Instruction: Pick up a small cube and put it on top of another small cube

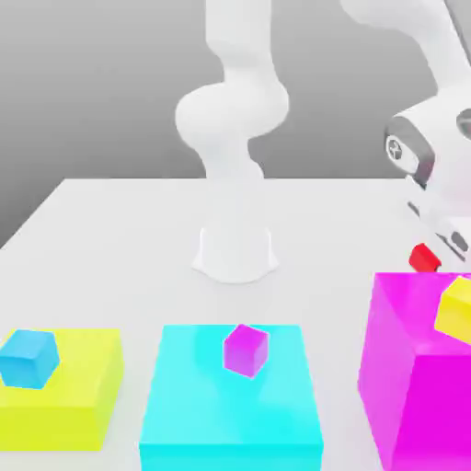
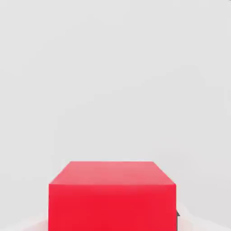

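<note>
Grey wall behind, white counter below: the robot's hand hangs at the exterior view's right, clenched on the small plain red cube, which sits just above the big magenta block, near the small yellow cube. From the hand view that red cube looms close, its flat top and front face plain.

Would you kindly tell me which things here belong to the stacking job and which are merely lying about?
In the job:
- small red cube, held in the gripper
- small yellow cube, possibly the target

Lying about:
- small blue cube
- small purple cube
- three big blocks
</note>
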Robot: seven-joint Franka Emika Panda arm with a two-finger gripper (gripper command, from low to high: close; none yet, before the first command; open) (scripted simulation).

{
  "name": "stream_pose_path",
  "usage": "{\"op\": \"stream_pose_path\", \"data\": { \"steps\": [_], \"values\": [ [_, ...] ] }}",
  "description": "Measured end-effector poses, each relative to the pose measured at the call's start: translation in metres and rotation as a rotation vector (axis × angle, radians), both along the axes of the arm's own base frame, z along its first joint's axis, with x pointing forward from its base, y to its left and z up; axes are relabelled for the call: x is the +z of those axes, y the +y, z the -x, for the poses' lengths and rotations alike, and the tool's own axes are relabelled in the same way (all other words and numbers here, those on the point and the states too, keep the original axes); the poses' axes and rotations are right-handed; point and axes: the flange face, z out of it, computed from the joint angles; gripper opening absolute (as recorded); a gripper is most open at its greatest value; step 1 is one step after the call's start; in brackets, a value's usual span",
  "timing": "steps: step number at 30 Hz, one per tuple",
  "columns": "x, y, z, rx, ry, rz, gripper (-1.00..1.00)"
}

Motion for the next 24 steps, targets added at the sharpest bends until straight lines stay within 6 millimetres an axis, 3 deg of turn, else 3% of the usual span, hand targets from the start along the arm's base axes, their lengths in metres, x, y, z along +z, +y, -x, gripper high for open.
{"op": "stream_pose_path", "data": {
  "steps": [6, 7, 8, 10, 12, 15, 16, 17, 24],
  "values": [
    [0.041, 0.034, -0.042, -0.391, 0.237, 0.006, -1.0],
    [0.05, 0.036, -0.056, -0.454, 0.275, -0.002, -1.0],
    [0.064, 0.027, -0.082, -0.523, 0.299, -0.024, -1.0],
    [0.096, 0.0, -0.138, -0.641, 0.326, -0.085, -1.0],
    [0.131, -0.045, -0.195, -0.757, 0.332, -0.155, -1.0],
    [0.157, -0.128, -0.243, -0.805, 0.221, -0.215, -1.0],
    [0.161, -0.153, -0.251, -0.799, 0.172, -0.223, -1.0],
    [0.163, -0.167, -0.251, -0.765, 0.125, -0.222, -1.0],
    [0.136, -0.229, -0.226, -0.433, -0.154, -0.137, -1.0]
  ]
}}
